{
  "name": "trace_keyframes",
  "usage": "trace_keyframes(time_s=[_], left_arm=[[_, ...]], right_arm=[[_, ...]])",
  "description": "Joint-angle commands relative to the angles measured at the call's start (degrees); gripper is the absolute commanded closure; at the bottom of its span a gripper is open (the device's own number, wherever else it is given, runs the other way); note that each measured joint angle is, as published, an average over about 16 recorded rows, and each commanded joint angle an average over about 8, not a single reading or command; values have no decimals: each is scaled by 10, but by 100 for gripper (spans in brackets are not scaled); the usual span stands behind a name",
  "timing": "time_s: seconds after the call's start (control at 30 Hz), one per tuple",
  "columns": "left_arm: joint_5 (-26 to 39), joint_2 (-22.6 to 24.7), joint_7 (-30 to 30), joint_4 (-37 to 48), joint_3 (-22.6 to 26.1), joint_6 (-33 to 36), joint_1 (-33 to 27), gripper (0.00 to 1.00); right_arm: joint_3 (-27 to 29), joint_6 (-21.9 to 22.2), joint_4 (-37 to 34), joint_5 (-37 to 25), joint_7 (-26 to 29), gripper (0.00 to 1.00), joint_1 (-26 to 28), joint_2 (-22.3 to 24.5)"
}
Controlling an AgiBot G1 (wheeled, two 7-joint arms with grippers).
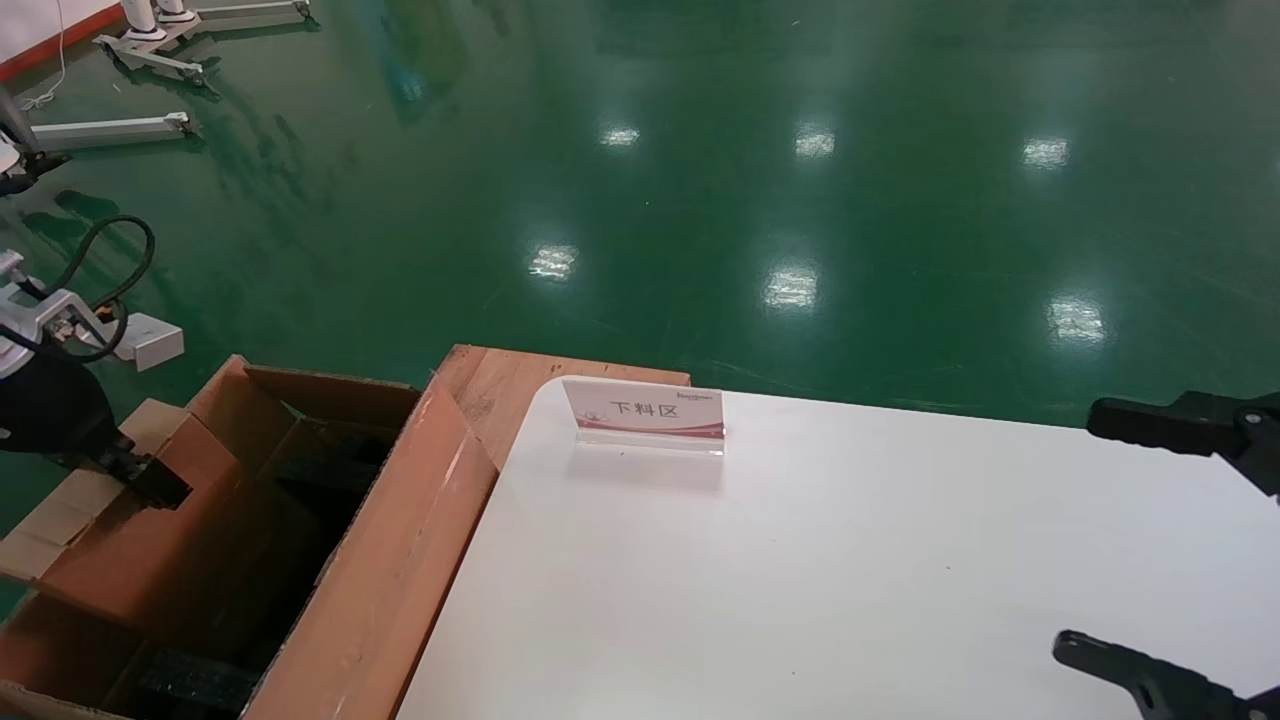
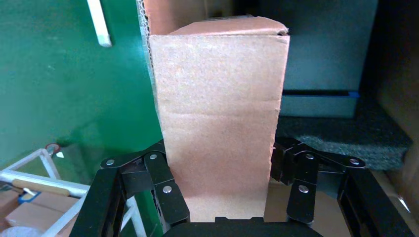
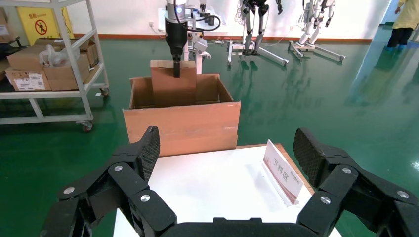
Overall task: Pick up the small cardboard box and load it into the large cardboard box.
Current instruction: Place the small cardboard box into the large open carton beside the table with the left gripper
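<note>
My left gripper is shut on the small cardboard box, holding it upright at the far-left side of the large cardboard box. In the left wrist view the small box fills the gap between the fingers of the left gripper, with black foam beyond it. In the right wrist view the small box stands partly inside the large box, its top above the rim, under the left gripper. My right gripper is open and empty above the white table.
A clear sign stand with a red-and-white card stands at the table's far edge. A wooden board lies between table and large box. A shelf cart with cartons and robot stands are on the green floor beyond.
</note>
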Motion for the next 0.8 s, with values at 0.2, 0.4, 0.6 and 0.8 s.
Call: trace_keyframes(time_s=[0.2, 0.4, 0.6, 0.8], left_arm=[[-6, 7, 2, 22, -4, -11, 27, 100], [-9, 14, 1, 34, -6, -19, 47, 100], [-12, 20, -6, 44, -8, -25, 67, 100], [-16, 22, -8, 51, -10, -32, 84, 86]], right_arm=[[0, 0, 0, 0, 0, 0, 0, 0], [0, 0, 0, 0, 0, 0, 0, 0], [-1, 0, 0, 0, 0, 0, 0, 0], [-1, 0, 0, 1, 0, 0, 0, 0]])
